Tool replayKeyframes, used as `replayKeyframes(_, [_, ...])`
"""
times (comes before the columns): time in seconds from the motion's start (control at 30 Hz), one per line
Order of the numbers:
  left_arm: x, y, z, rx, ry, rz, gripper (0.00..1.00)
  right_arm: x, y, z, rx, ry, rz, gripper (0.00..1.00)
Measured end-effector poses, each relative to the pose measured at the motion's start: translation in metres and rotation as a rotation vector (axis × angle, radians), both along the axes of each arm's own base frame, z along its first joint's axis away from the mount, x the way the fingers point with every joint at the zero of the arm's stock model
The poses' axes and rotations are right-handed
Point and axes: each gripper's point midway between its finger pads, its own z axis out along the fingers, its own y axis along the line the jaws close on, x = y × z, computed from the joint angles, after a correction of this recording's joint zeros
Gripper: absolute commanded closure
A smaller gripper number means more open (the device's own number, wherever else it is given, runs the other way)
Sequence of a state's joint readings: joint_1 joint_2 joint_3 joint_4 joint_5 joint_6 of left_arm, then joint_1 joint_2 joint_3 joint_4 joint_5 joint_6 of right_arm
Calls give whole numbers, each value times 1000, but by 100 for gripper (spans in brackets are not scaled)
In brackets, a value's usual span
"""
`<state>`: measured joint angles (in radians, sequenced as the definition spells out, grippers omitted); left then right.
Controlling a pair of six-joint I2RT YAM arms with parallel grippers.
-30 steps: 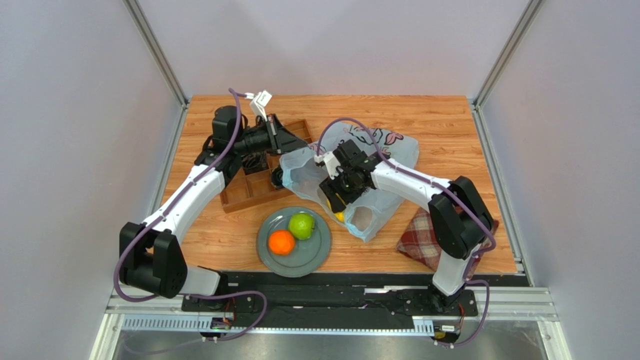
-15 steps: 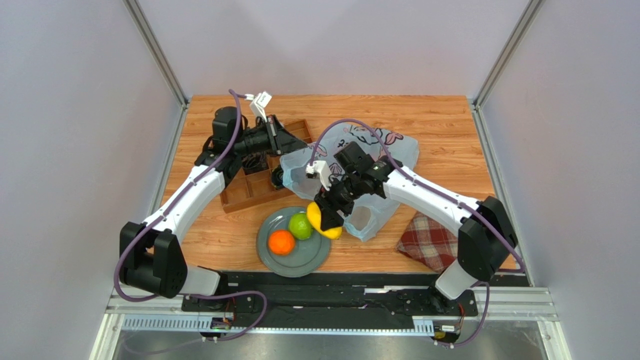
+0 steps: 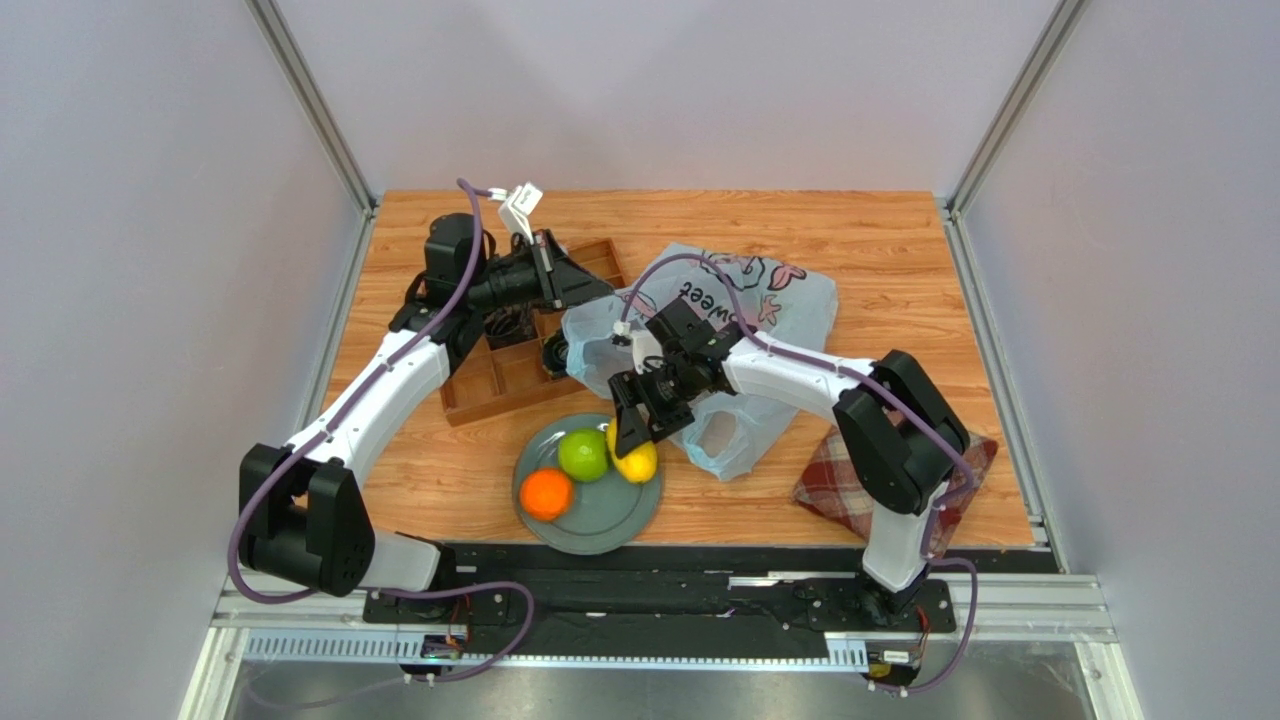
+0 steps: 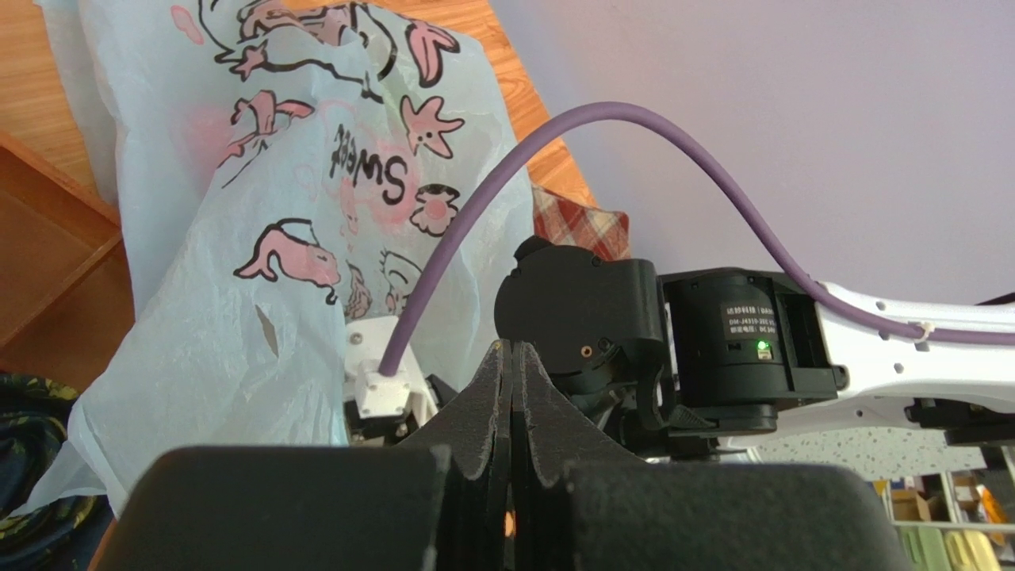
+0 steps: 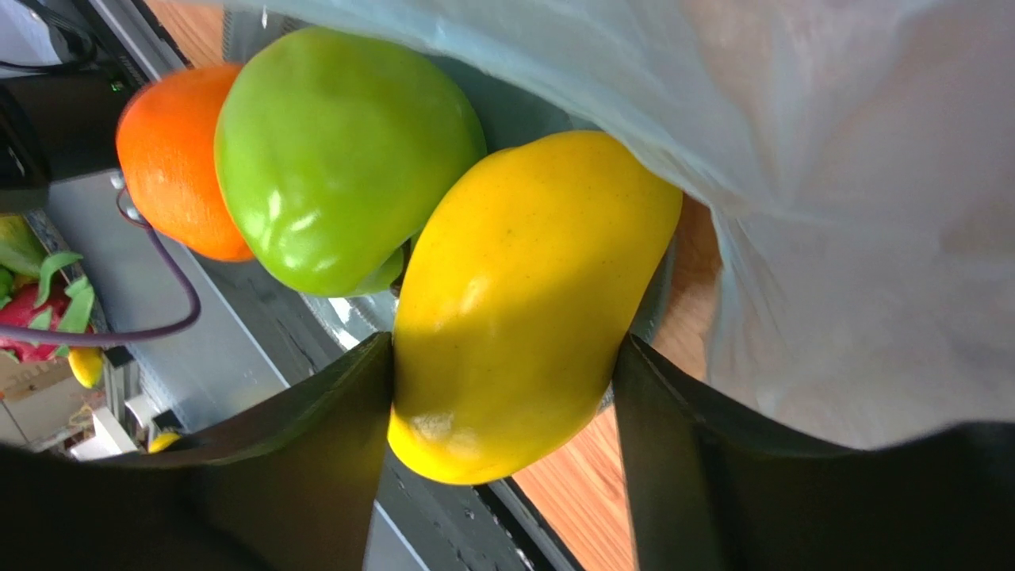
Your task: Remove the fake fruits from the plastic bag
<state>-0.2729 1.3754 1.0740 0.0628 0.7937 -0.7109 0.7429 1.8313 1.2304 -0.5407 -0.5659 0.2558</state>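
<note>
The pale-blue plastic bag [image 3: 766, 323] lies right of centre, its mouth facing left. My left gripper [image 3: 568, 311] is shut at the bag's raised rim; in the left wrist view its jaws [image 4: 515, 347] are pressed together beside the bag [image 4: 298, 238], and no film shows between them. My right gripper [image 3: 643, 428] is opening around a yellow mango [image 3: 637, 459], low over the right part of the grey plate [image 3: 601, 525]. In the right wrist view the mango [image 5: 524, 309] sits between both fingers and touches a green apple [image 5: 340, 155]. An orange [image 3: 546, 494] lies beside the apple [image 3: 583, 453].
A brown wooden compartment tray [image 3: 496, 383] lies under my left arm, with a dark item [image 3: 553, 357] at its right end. A red plaid cloth [image 3: 849, 473] lies at the front right, under my right arm. The bag [image 5: 858, 179] hangs close beside the mango.
My right gripper came out of the bag with the mango and moved left over the plate. The apple and the orange shifted left. My left arm has not moved.
</note>
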Motion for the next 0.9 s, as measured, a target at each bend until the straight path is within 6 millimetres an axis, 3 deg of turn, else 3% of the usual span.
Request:
replayKeyframes(0.03, [0,0,0,1,1,2,99,1,3,0,2,-1,-4,2])
replayKeyframes(0.07, [1,0,-1,2,2,6,96,4,4,1,2,-10,-2,0])
replayKeyframes(0.2, [3,3,-8,27,19,28,79,7,2,5,-6,-37,14,0])
replayKeyframes(0.33, [1,14,-24,102,40,61,58,12,-22,25,-23,-94,20,0])
replayKeyframes(0.5, [-18,34,-27,198,7,94,49,18,-53,71,11,-296,5,0])
replayKeyframes(0.57, [-30,41,-26,223,-13,102,48,13,-61,78,21,-345,5,0])
replayKeyframes(0.7, [-37,44,-36,263,-4,100,46,11,-66,67,7,-370,-5,5])
replayKeyframes(0.83, [-29,35,-69,299,81,69,45,26,-61,48,-29,-371,-24,7])
replayKeyframes(0.9, [-26,31,-91,319,148,54,53,36,-58,39,-46,-374,-33,8])
